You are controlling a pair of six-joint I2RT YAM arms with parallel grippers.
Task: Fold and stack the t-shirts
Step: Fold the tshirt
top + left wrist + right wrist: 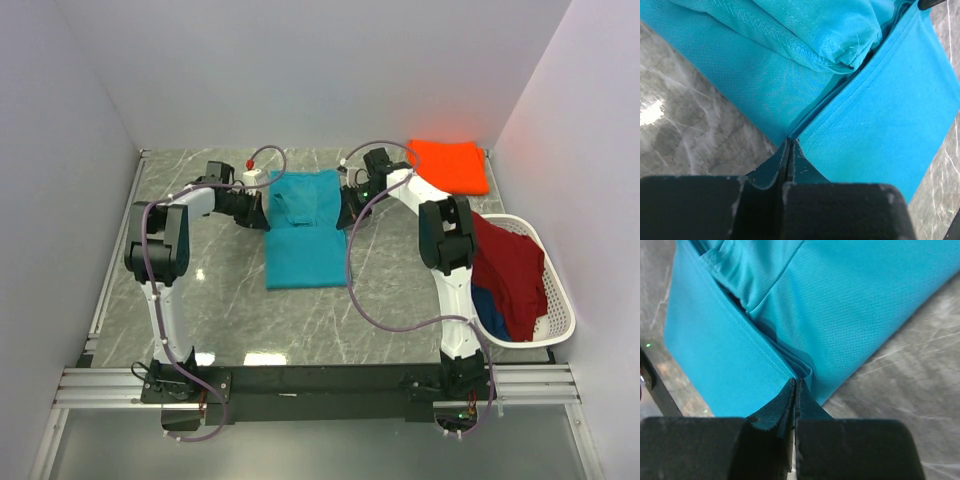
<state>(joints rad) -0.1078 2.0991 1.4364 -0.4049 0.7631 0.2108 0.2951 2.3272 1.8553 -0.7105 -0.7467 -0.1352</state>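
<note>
- Black, pinched-together jaws of the left gripper (pixel 789 145) fill the bottom of its wrist view, closed with no gap on a stitched side edge of the teal t-shirt (pixel 875 125)
- Right gripper (pixel 795 386) mirrors it on the opposite side, jaws fully closed on a layered corner of the same shirt, where several thin folds meet
- Between the two arms the teal t-shirt (pixel 305 235) lies mid-tabletop, its far part bunched and doubled over, its near part flat and roughly rectangular
- Fabric is a fine mesh knit with a slight sheen, hems double-stitched, one sleeve or collar edge curled into a soft roll near the left gripper
- Risk, as a judgement: each grip looks like a bite at the very tip, so the slick knit could slide out mid-fold; uneven travel of the two arms would skew the fold, and the loose roll could get trapped inside as a lump
- Grey marbled tabletop (pixel 210 300) is glossy, so the lower layer may drag along instead of staying put
- Farther out, an orange t-shirt (pixel 450 165) sits folded at the far right corner
- White slatted basket (pixel 560 300) at the right edge holds a crumpled dark red t-shirt (pixel 510 270) over a blue t-shirt (pixel 487 300), both not yet folded
</note>
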